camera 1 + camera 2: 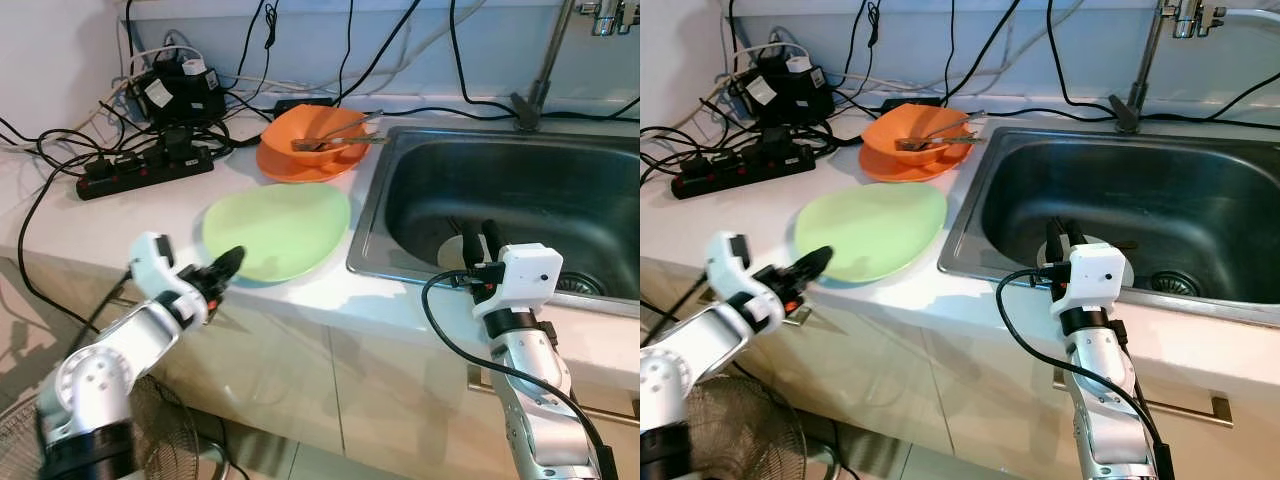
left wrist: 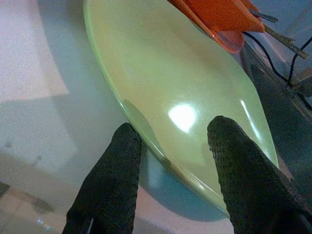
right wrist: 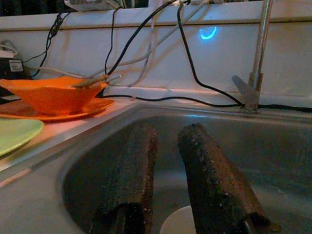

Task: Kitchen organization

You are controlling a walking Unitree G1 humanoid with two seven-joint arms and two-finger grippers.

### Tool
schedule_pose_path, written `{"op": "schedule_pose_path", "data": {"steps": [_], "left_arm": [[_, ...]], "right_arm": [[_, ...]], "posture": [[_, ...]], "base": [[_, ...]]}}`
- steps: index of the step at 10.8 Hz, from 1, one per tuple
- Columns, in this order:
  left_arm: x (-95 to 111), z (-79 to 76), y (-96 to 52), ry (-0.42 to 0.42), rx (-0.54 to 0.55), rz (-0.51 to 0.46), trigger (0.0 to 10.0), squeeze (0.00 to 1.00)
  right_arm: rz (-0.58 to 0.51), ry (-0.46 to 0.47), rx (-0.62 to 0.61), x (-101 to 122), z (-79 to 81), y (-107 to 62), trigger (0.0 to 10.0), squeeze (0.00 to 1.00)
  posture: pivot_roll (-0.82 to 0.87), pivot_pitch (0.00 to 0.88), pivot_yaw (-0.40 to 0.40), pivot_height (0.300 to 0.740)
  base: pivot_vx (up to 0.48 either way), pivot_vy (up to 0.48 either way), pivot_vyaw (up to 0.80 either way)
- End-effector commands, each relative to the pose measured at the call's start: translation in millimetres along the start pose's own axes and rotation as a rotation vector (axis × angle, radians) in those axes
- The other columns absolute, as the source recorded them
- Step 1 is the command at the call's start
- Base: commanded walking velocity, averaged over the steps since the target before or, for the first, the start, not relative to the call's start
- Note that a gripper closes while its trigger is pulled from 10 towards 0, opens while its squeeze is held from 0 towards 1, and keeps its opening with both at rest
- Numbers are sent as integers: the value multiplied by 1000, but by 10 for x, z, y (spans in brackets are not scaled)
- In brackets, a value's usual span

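Left end effector (image 1: pixel 232 258) reads open on my feed, one finger on each side of the near rim of the green plate (image 1: pixel 280 228), which lies flat on the white worktop (image 1: pixel 90 215) beside the sink (image 1: pixel 520 190). Behind it sits an orange bowl (image 1: pixel 312 135) holding utensils. Right end effector (image 1: pixel 478 238) hangs open over the sink's front edge.

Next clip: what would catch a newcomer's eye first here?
The pale green plate on the white counter, with the left claw open at its near rim. Behind it, an orange bowl holding utensils sits beside the steel sink, where the right claw reaches in.
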State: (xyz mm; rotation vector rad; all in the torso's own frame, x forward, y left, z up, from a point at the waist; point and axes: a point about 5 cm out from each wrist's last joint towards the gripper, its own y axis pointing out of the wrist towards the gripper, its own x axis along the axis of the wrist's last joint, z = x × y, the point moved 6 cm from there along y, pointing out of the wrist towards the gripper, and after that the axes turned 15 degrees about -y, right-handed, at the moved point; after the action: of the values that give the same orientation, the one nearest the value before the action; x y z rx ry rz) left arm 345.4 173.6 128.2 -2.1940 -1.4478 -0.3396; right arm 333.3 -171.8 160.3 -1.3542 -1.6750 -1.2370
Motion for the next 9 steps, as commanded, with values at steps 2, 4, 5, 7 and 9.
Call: {"op": "schedule_pose_path", "data": {"steps": [2,4,5,7,9], "left_arm": [[-158,-124,108,-32,-37,69,10000,0],[-234,-149,216,-56,-24,64,0,0],[-280,-173,245,-64,-28,66,0,0],[-299,-185,257,-71,-30,67,0,0],[-274,-159,241,-78,-23,53,0,0]], "right_arm": [[22,-11,1,-44,12,-6,10000,0],[26,-14,-2,-52,11,-10,10000,0],[28,-15,-2,-55,12,-11,10000,0],[32,-17,-3,-65,14,-8,10000,0],[37,-17,-4,-77,16,-5,10000,0]], "posture": [[29,6,150,740],[22,0,154,740],[22,0,154,740],[23,0,155,740],[31,4,153,740]], "base": [[0,0,0],[0,0,0],[0,0,0],[0,0,0],[0,0,0]]}}
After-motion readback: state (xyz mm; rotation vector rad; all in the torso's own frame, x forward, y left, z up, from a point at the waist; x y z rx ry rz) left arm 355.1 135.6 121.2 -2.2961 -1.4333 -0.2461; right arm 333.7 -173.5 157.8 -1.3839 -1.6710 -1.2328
